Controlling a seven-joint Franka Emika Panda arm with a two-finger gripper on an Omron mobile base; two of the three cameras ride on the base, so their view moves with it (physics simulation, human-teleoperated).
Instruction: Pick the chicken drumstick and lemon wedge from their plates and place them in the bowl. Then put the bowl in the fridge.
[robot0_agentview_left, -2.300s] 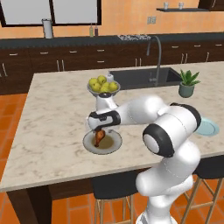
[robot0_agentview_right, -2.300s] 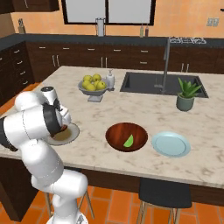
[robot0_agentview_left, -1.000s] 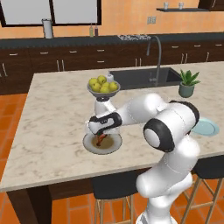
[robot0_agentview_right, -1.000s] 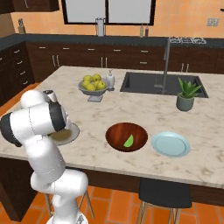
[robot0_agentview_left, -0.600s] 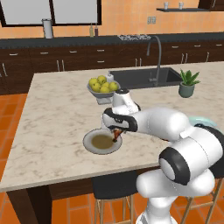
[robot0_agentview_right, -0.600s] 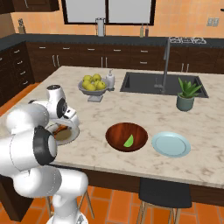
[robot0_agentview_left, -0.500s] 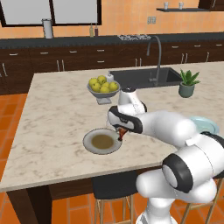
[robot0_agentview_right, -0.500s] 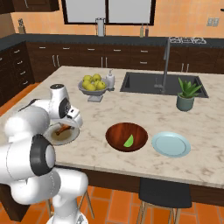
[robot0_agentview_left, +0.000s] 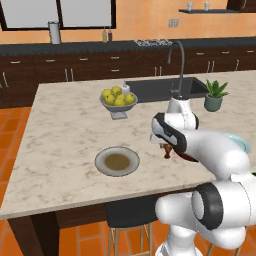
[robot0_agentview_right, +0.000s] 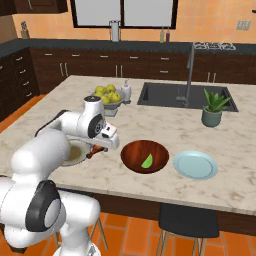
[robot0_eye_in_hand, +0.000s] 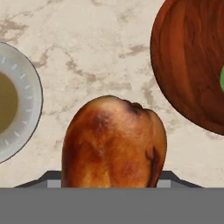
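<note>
- Counter (robot0_agentview_left: 65, 130) of pale veined marble carries all the things; the white arm (robot0_agentview_left: 210, 150) reaches over it from the near edge.
- Wooden bowl (robot0_agentview_right: 145, 156), dark reddish-brown, sits on the counter between the grey plate (robot0_agentview_left: 117, 161) and the pale blue plate (robot0_agentview_right: 195, 164); in the hand view its rim (robot0_eye_in_hand: 192, 65) shows at upper right.
- Grey plate, with its brownish centre, lies bare just beside the claw; in the hand view its edge (robot0_eye_in_hand: 26, 118) shows at the left.
- Claw (robot0_agentview_left: 167, 149) hangs above the bare marble between the grey plate and the bowl, closed on the chicken drumstick (robot0_eye_in_hand: 114, 142).
- Drumstick sits right between the finger tips, its fat reddish-brown end towards the hand camera, clear of the counter and over neither plate nor bowl; from the left base view it shows as a dark red bit (robot0_agentview_left: 168, 150) under the hand.
- Lemon wedge (robot0_agentview_right: 147, 161), bright green, lies inside the bowl, well apart from the claw.
</note>
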